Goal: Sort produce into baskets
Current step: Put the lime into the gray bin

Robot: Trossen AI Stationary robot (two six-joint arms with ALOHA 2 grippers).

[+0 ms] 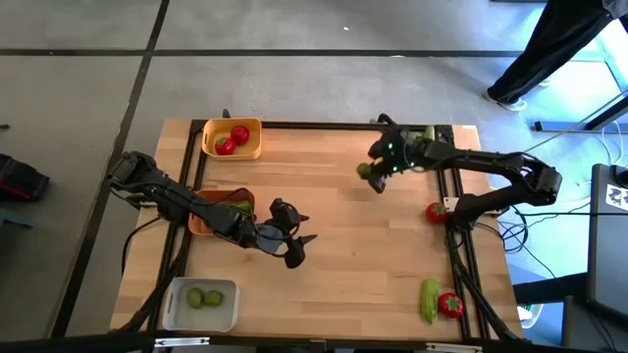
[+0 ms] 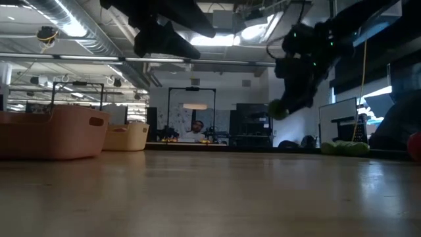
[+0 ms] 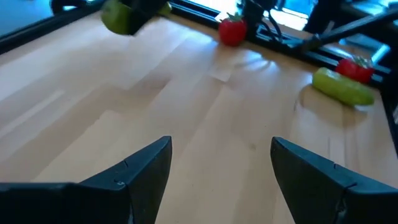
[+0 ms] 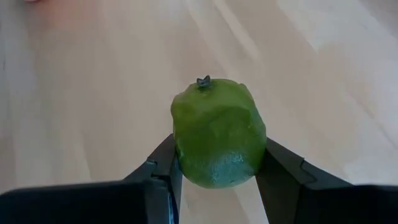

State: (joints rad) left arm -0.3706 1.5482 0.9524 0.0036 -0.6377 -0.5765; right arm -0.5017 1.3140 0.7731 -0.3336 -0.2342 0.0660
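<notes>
My right gripper point(image 1: 374, 176) hangs over the table's far middle, shut on a pale-green lime point(image 4: 217, 130), which also shows in the low view point(image 2: 277, 109). My left gripper point(image 1: 297, 242) stands open above the bare wood next to the orange basket point(image 1: 199, 226), with nothing between its fingers point(image 3: 146, 171). The yellow basket point(image 1: 247, 149) at the far left holds red tomatoes point(image 1: 233, 140). The white basket point(image 1: 177, 306) at the near left holds limes point(image 1: 204, 297). A tomato point(image 1: 437, 211), a cucumber point(image 1: 429, 299) and another tomato point(image 1: 450, 304) lie on the table at the right. My right gripper pinches the lime by two opposite sides point(image 4: 181, 155) between its two fingers. The fingers slant down from the table's right side. The lime is lifted clear of the table, its dark stem end point(image 4: 203, 81) turned away from the fingers.
A green piece point(image 1: 429, 132) lies at the far edge behind the right arm. The left arm lies across the orange basket, which holds a green cucumber point(image 1: 238, 207). A black frame point(image 1: 461, 255) runs along the table's sides. A person stands beyond the far right corner point(image 1: 549, 49).
</notes>
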